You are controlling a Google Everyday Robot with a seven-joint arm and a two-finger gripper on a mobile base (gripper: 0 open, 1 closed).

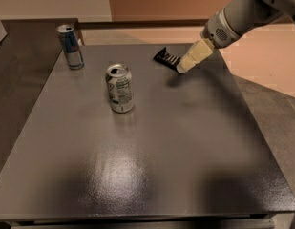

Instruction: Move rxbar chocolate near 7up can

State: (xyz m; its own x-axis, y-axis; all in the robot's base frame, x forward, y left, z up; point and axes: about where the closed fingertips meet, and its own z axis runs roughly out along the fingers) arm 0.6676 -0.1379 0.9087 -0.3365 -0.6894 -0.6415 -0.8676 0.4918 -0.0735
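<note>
The gripper (181, 68) hangs low over the far right part of the table (161, 166), its pale tip at the right end of the rxbar chocolate (165, 58). Whether it touches the bar, and whether it is spread or pressed together, I cannot tell. The arm (242, 15) comes in from the upper right, beyond the table's right edge. The bar lies flat just inside the far edge, right of the middle. The 7up can (120, 88) stands upright to the bar's left and nearer, well apart from it, with open dark surface between them. A slim blue-and-silver can (70, 46) stands upright by the far left corner, close to both edges. The near half of the tabletop is broad open surface out to the near and right edges.
</note>
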